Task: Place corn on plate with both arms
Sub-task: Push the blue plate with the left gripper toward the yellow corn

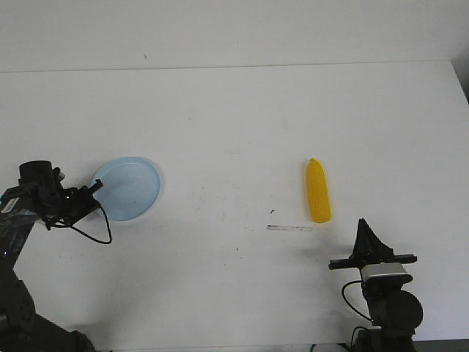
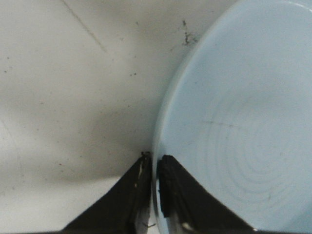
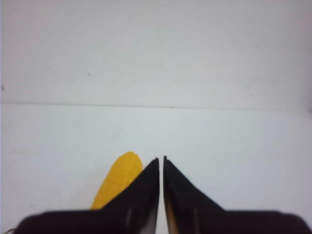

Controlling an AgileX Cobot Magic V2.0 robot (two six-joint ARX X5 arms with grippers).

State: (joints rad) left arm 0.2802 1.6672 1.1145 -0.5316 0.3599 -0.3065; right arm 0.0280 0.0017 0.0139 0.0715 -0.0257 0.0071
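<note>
The pale blue plate (image 1: 130,188) lies on the white table at the left. My left gripper (image 1: 96,190) is shut on the plate's rim at its left edge; in the left wrist view the plate (image 2: 243,112) fills one side and the two fingers of the gripper (image 2: 155,161) pinch its rim. The yellow corn (image 1: 317,191) lies on the table at the right, pointed end away from me. My right gripper (image 1: 363,229) is shut and empty, a little nearer to me and to the right of the corn. The corn (image 3: 117,180) shows beside the right gripper (image 3: 161,158).
A short pale strip (image 1: 289,228) lies on the table just in front of the corn. The table's far edge (image 1: 234,67) runs across the back, its right edge (image 1: 458,77) at the far right.
</note>
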